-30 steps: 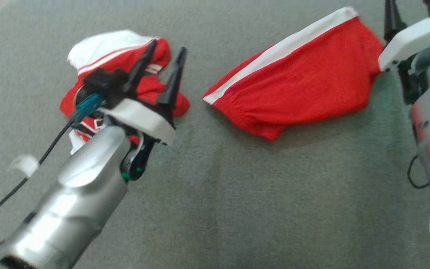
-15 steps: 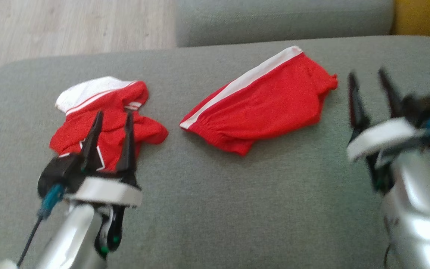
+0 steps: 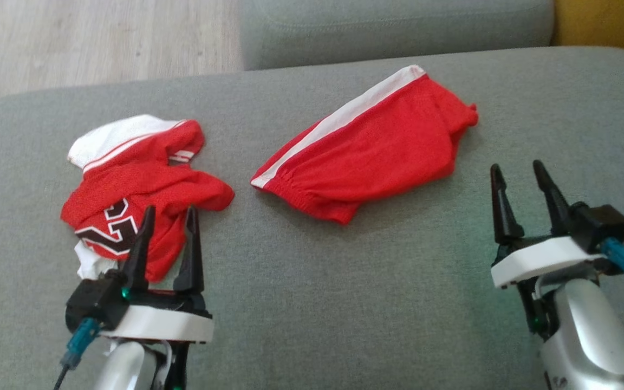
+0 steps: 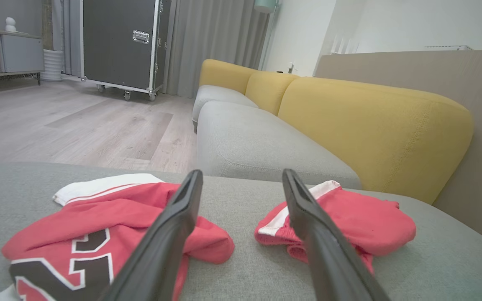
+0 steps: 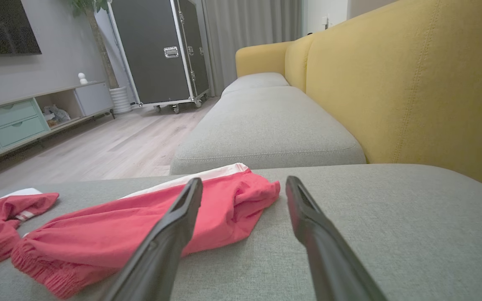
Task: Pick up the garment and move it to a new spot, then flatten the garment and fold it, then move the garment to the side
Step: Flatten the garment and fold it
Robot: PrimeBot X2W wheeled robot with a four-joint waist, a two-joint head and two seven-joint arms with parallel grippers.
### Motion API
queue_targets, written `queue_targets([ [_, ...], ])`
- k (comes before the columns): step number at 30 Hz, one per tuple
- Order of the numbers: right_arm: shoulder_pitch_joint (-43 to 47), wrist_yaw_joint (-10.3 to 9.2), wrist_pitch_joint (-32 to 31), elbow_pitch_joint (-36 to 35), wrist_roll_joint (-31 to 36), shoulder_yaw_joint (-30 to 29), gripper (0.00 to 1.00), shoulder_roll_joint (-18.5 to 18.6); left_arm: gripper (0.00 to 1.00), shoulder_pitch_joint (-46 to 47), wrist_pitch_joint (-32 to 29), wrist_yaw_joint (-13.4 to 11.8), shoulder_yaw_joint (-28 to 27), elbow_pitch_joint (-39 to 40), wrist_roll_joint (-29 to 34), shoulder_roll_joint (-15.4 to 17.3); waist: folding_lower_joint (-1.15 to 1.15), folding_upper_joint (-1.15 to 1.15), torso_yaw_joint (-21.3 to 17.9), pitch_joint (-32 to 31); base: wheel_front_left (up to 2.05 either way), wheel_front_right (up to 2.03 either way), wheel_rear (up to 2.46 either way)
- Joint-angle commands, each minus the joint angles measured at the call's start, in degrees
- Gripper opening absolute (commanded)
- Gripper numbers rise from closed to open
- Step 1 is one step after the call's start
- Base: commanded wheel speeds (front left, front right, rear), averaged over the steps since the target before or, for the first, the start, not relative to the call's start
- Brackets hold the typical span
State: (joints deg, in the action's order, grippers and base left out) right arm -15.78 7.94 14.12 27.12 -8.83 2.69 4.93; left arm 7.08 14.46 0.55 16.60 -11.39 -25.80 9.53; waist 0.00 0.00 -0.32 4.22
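Closest in: L gripper (image 3: 170, 210) at 7 o'clock, fingers spread wide and empty, tips over the near edge of the crumpled red jersey (image 3: 138, 173). R gripper (image 3: 515, 166) at 4 o'clock is likewise spread, holding nothing, above the bare grey cushion (image 3: 344, 303). The jersey sits at 9 o'clock. The folded red shorts (image 3: 366, 157) w/ white stripe lie at 1 o'clock, apart from it. Beyond: 2nd cushion (image 3: 398, 27) and wood floor (image 3: 101, 38) at 11.

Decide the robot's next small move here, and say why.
Probably ease the right gripper forward and left to the right end of the red shorts, to grasp them: its jaws stand open and empty near that end, and the shorts still lie folded.
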Motion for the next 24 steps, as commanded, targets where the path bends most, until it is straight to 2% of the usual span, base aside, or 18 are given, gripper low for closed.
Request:
queue_targets([
  [1, -2.8, -0.45, -0.5, -2.6, 0.9, 0.3, 1.0, 0.1, 1.0, 3.0, 0.5, 0.7, -2.6, 1.6, 1.2, -0.3, 0.0, 0.0, 0.9, 1.6, 0.0, 0.0, 0.0],
  [6, -7.7, -0.45, -6.1, -2.5, 1.9, -1.6, 1.0, 1.5, 1.0, 5.2, 0.5, 2.6, -3.6, 1.0, 2.2, -2.1, 0.0, 0.0, 3.3, 5.5, 0.0, 0.0, 0.0],
  [11, -15.4, -0.45, -12.3, 1.0, 1.7, -4.0, 1.0, 3.6, 1.0, 7.8, 0.5, 4.3, -3.9, 0.8, 2.5, -3.6, 0.0, 0.0, 6.4, 8.3, 0.0, 0.0, 0.0],
  [24, -31.3, -0.45, -20.9, 23.4, 5.6, -13.2, 1.0, 10.2, 1.0, 12.7, 0.5, 6.4, -2.9, -1.1, 3.7, -5.4, 0.0, 0.0, 13.3, 14.9, 0.0, 0.0, 0.0],
])
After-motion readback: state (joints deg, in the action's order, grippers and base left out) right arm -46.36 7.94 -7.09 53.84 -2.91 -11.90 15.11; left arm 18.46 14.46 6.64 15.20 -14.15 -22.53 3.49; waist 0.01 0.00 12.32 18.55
